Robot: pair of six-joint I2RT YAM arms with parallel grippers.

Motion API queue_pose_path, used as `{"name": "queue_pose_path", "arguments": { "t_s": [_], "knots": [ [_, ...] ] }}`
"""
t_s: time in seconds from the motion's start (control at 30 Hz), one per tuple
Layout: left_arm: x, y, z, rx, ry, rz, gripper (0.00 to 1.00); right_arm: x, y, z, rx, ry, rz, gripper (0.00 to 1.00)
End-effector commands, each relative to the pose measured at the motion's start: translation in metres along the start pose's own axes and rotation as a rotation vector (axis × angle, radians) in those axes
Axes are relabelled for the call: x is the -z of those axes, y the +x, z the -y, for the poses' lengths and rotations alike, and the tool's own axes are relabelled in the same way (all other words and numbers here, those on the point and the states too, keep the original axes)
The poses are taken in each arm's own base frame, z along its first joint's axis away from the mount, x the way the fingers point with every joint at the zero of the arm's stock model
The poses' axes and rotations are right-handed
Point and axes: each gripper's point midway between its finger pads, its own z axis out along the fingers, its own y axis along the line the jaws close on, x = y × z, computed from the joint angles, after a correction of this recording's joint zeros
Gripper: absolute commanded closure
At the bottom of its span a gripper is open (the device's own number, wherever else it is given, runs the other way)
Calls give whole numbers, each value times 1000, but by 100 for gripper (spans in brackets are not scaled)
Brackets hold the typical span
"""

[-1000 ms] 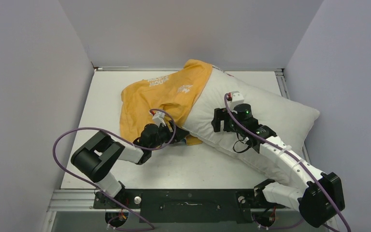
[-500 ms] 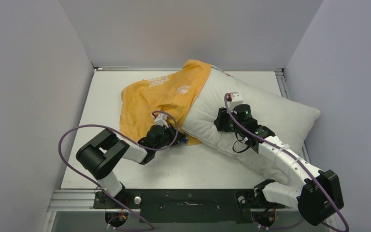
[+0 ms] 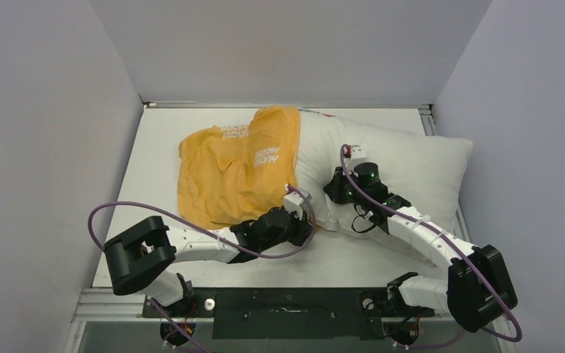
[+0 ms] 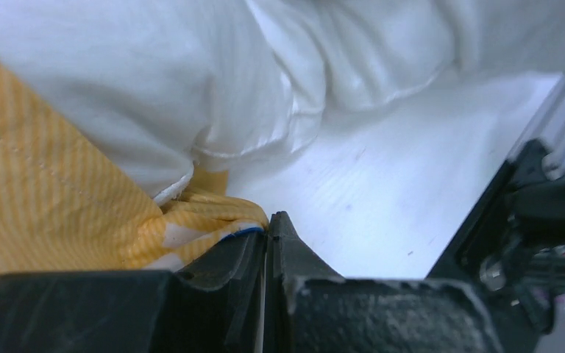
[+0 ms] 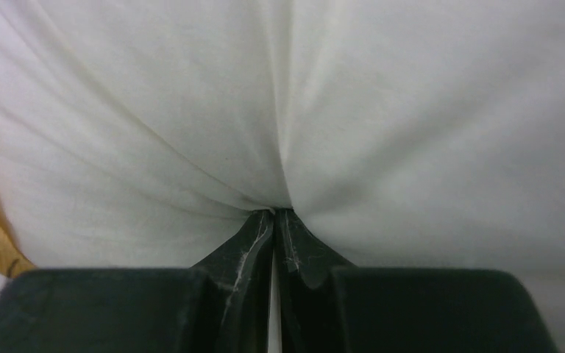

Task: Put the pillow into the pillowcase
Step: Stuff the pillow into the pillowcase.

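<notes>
- The pillowcase (image 3: 228, 169) lies yellow side up on the left of the table (image 3: 158, 140), over one end of the pillow (image 3: 412, 158).
- Your left gripper (image 4: 268, 228) pinches the pillowcase's near edge.
- Your right gripper (image 5: 274, 217) pinches a fold of the pillow.

**Three viewpoints: one overhead, two at the wrists**

Fixed high above and behind the arm bases, tilted down and forward over the whole table (image 3: 154, 147), far enough back to take in both arms and the walls (image 3: 301, 44); mounted on the left wrist, aimed along the left gripper (image 4: 268, 234) from very close, low over the tabletop; mounted on the right wrist, aimed along the right gripper (image 5: 274, 217), almost against the pillow (image 5: 382, 110); shared across all three: pillow and orange pillowcase (image 4: 51, 184).
</notes>
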Motion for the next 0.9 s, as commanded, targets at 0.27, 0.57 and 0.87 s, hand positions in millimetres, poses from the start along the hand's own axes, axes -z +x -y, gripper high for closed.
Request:
{"name": "queue_pose_path", "arguments": {
  "t_s": [0.27, 0.57, 0.87],
  "knots": [
    [41, -19, 7, -3, -50, 33, 35, 34, -9, -13, 54, -12, -44, 49],
    [102, -66, -54, 288, -273, 199, 12, 89, -76, 53, 71, 411, 146, 10],
    [107, -84, -106, 462, -317, 166, 12, 46, -16, 109, -83, 402, -74, 1]
  ]
}}
